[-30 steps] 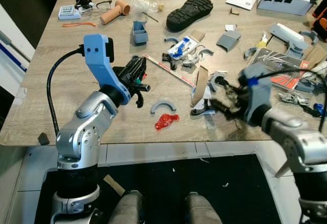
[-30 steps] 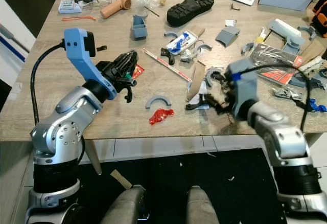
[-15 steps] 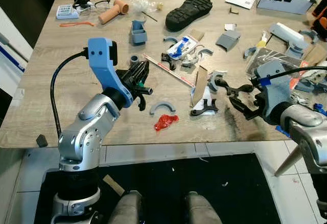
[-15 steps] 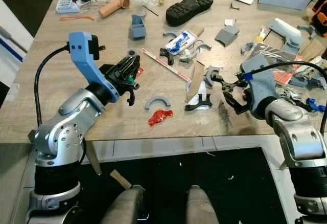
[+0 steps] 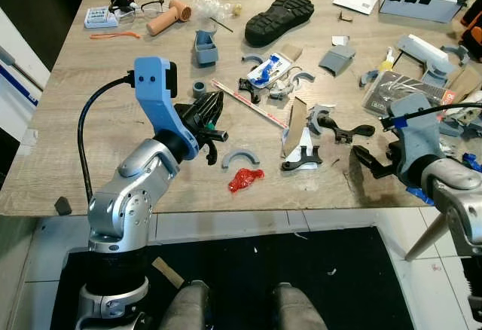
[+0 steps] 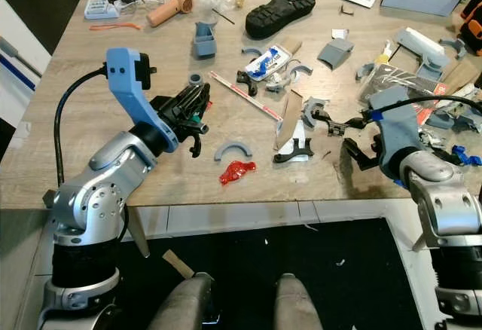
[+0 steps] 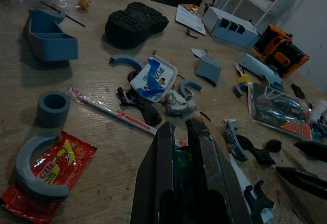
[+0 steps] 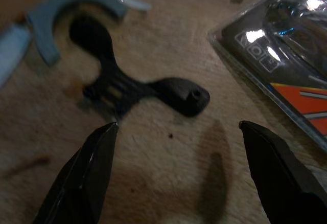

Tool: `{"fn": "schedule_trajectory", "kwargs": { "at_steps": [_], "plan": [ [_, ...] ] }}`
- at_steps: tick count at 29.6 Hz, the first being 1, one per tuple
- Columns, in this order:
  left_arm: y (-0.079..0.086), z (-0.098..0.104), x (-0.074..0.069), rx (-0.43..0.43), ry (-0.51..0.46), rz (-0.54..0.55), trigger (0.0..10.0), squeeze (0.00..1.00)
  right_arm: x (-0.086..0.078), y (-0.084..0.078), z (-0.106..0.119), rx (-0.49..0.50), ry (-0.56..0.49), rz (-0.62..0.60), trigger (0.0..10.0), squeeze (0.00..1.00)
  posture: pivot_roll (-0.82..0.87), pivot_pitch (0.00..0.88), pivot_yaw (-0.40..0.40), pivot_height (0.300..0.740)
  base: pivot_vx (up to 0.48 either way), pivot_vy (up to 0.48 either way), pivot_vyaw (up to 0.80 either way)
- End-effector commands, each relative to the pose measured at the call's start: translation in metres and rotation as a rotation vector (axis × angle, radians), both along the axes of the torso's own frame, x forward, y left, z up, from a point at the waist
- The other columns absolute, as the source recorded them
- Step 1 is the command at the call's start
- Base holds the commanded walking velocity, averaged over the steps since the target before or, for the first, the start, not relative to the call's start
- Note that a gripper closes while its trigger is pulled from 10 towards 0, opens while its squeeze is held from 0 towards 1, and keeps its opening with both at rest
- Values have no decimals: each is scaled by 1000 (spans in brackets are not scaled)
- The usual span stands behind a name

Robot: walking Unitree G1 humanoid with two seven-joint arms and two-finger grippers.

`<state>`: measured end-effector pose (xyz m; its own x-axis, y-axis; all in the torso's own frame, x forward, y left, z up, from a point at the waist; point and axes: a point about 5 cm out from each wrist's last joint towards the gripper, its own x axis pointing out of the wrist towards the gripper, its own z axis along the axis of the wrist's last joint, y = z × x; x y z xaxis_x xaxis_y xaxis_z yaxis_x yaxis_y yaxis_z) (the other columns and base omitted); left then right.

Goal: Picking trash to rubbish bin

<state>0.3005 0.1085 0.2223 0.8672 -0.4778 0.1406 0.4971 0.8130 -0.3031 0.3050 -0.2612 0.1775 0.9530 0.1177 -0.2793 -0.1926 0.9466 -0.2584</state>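
My left gripper (image 5: 208,121) hovers over the wooden table (image 5: 90,119), its fingers (image 7: 166,162) shut on a small dark piece with green on it (image 7: 182,163). Below it lies a red snack packet (image 7: 48,175) under a grey arc. A crumpled red wrapper (image 5: 245,179) sits near the front edge. A folded cardboard strip (image 5: 297,123) stands mid-table. My right gripper (image 8: 177,126) is open and low over the table, just short of a black forked plastic piece (image 8: 138,88) that lies flat, touching neither finger.
Clutter covers the table: a black shoe sole (image 5: 279,17), a blue box (image 5: 205,47), a blue-white packet (image 5: 269,68), a long paper-wrapped stick (image 5: 248,104), a grey arc (image 5: 240,157) and a blister pack (image 5: 407,89) beside my right arm.
My right gripper has drawn back to the right from the cardboard strip and opened wide; the black forked piece now lies on the table. The left gripper barely shifted.
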Motion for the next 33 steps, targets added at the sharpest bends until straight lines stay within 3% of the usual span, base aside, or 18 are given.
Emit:
{"fn": "schedule_trajectory", "kwargs": {
  "at_steps": [1, 4, 9, 10, 14, 17, 22, 25, 33],
  "plan": [
    [1, -2, -3, 14, 9, -5, 10000, 0, -1, -4, -6, 67, -10, -9, 10000, 0, -92, 213, 57, 740, 0, 0, 0],
    [2, -2, -3, 16, 9, -4, 10000, 0, 0, -4, -5, 105, -35, -15, 10000, 0, -90, 214, 58, 740, 0, 0, 0],
    [2, -1, -3, 26, 7, -8, 10000, 0, 7, -2, 3, 251, -135, -8, 10000, 0, -82, 213, 66, 740, 0, 0, 0],
    [2, -1, -4, 28, 6, -9, 10000, 0, 10, 0, 9, 317, -186, -3, 10000, 0, -81, 212, 68, 740, 0, 0, 0],
    [2, 0, -4, 30, 5, -11, 10000, 0, 12, 0, 14, 365, -224, -6, 10000, 0, -80, 212, 70, 740, 0, 0, 0],
    [1, 0, -4, 34, 4, -16, 10000, 0, 18, -9, 16, 412, -281, -80, 10000, 0, -75, 208, 78, 740, 0, 0, 0],
    [1, 0, -4, 37, 3, -20, 10000, 0, 23, -17, 7, 398, -256, -169, 10000, 0, -71, 205, 79, 740, 0, 0, 0],
    [2, 0, -5, 42, 3, -20, 10000, 0, 24, -17, -21, 349, -117, -237, 10000, 0, -68, 202, 80, 740, 0, 0, 0],
    [2, 1, -6, 46, 3, -20, 10000, 0, 22, -7, -37, 338, -23, -186, 10000, 0, -66, 204, 78, 740, 0, 0, 0]
  ]
}}
